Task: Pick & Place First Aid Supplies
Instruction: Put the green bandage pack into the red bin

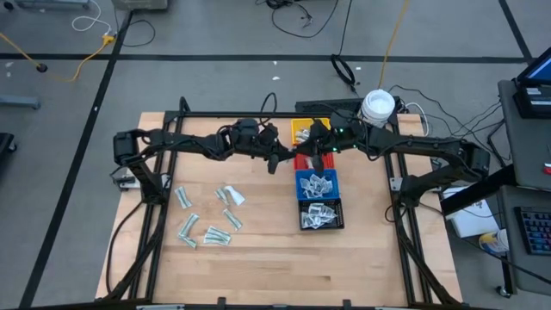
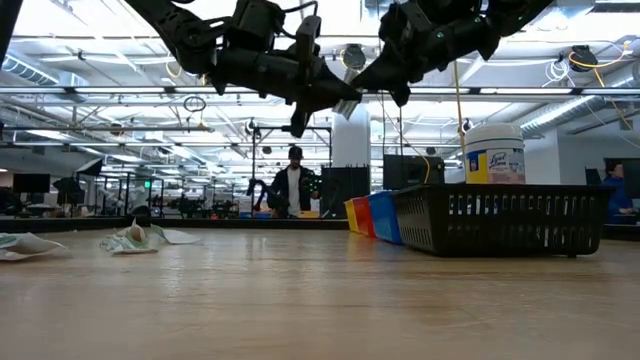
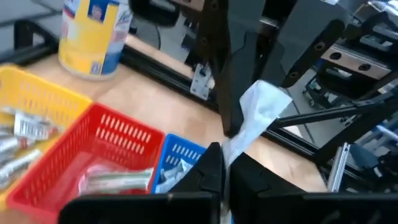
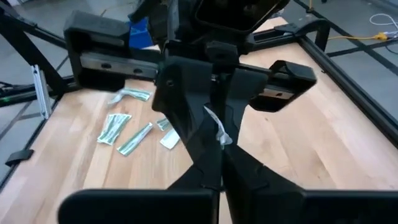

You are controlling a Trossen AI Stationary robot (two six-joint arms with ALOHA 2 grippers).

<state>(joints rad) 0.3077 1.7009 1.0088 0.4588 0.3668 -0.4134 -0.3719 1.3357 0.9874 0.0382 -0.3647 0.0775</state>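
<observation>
Both grippers raised above the worktop [image 1: 258, 258], meeting over the red bin [image 3: 106, 149]. Left gripper [image 3: 221, 163] jaws closed on a white packet [image 3: 258, 112]; right gripper [image 4: 217, 163] jaws also closed on the same packet, seen from its wrist as a thin white edge between the two sets of dark fingers. Packet held in mid-air, clear of the bins. Row of bins beneath: yellow bin [image 1: 301, 129], red, blue bin [image 1: 317, 185], black bin [image 1: 321, 214]. Blue and black hold packets. More packets [image 1: 207, 220] scattered on the worktop's left part, well apart from the bins. White jar [image 1: 377, 107] beyond the bins.
</observation>
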